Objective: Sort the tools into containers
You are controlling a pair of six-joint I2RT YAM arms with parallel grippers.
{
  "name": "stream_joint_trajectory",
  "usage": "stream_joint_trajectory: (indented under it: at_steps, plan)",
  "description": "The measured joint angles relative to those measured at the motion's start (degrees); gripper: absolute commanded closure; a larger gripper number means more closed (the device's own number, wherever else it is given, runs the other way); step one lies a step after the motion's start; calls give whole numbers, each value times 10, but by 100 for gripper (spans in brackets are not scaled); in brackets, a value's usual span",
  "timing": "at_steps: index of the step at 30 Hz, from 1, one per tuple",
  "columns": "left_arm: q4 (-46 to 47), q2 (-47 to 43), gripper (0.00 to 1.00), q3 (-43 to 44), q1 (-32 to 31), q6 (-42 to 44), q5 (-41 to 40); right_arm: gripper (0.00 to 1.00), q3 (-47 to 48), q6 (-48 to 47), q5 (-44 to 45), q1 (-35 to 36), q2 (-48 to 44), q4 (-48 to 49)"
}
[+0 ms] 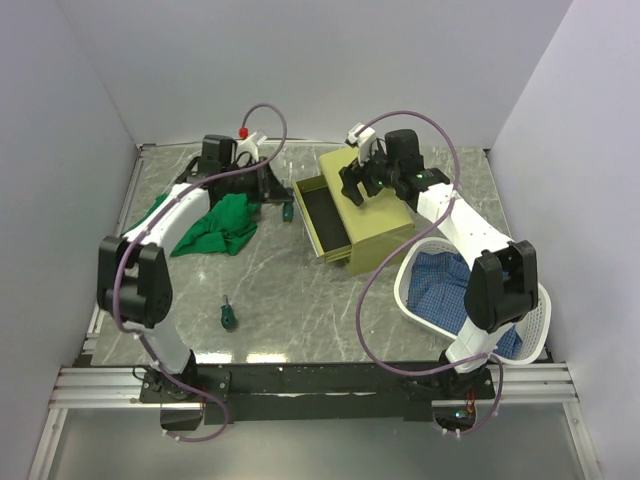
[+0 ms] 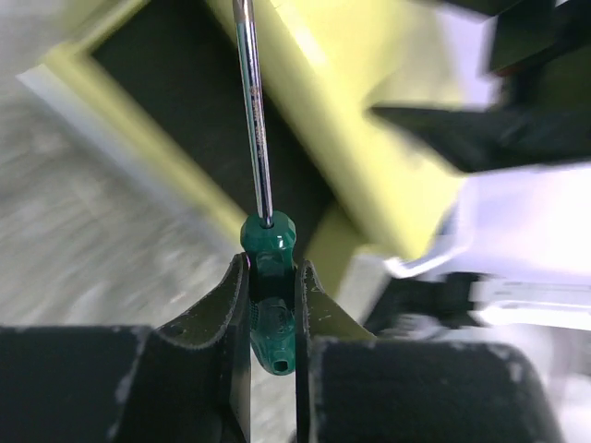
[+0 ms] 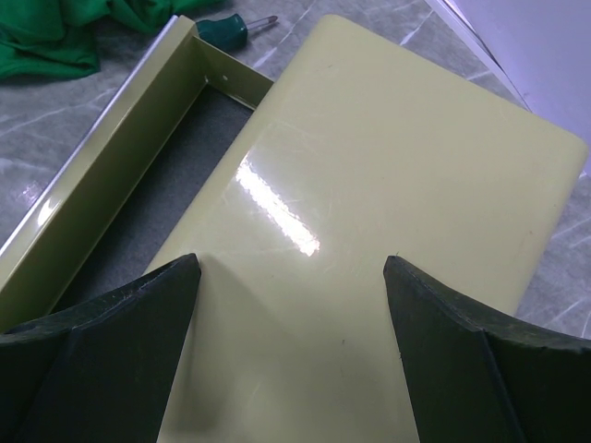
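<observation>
My left gripper (image 2: pixel 272 268) is shut on the green handle of a long-shafted screwdriver (image 2: pixel 257 120). Its shaft points toward the open dark-lined drawer (image 2: pixel 175 101) of the olive-yellow chest (image 1: pixel 375 215). In the top view this gripper (image 1: pixel 275 192) is just left of the drawer (image 1: pixel 325 222). My right gripper (image 3: pixel 291 263) is open and empty, hovering close above the chest's glossy top (image 3: pixel 388 157). A stubby green-handled screwdriver (image 3: pixel 229 29) lies on the table by the drawer's far corner. Another small screwdriver (image 1: pixel 228 317) lies on the near left of the table. The hammer and hex keys are out of view.
A green cloth (image 1: pixel 222 225) lies bunched on the table left of the drawer, under my left arm. A white basket (image 1: pixel 540 320) holding blue checked fabric stands at the right front, beside the right arm. Grey walls close in the table on three sides.
</observation>
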Motion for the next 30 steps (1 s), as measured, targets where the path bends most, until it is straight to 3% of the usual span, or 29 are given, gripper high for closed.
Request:
stream_joint_trajectory:
  at_steps: [9,10,11,14,17,21,27,30]
  plan:
    - [165,104,98,10,-27,-196,113,11,-28,0,5,-3,-25,2]
    - [174,109,95,10,-29,-205,117,11,-31,0,6,-3,-28,2]
    - [188,116,79,10,-32,-217,124,11,-35,0,6,-3,-31,3]
    - [211,125,54,11,-43,-237,136,11,-43,0,7,-4,-38,5]
    - [211,126,43,11,-48,-241,142,11,-45,0,7,-4,-40,5]
    - [189,120,32,10,-35,-237,148,11,-45,0,7,-4,-40,5]
    - [128,55,32,-17,44,-201,149,11,-45,-1,7,-5,-40,4]
    - [61,-3,29,-30,78,-152,109,11,-44,-1,7,-5,-40,4]
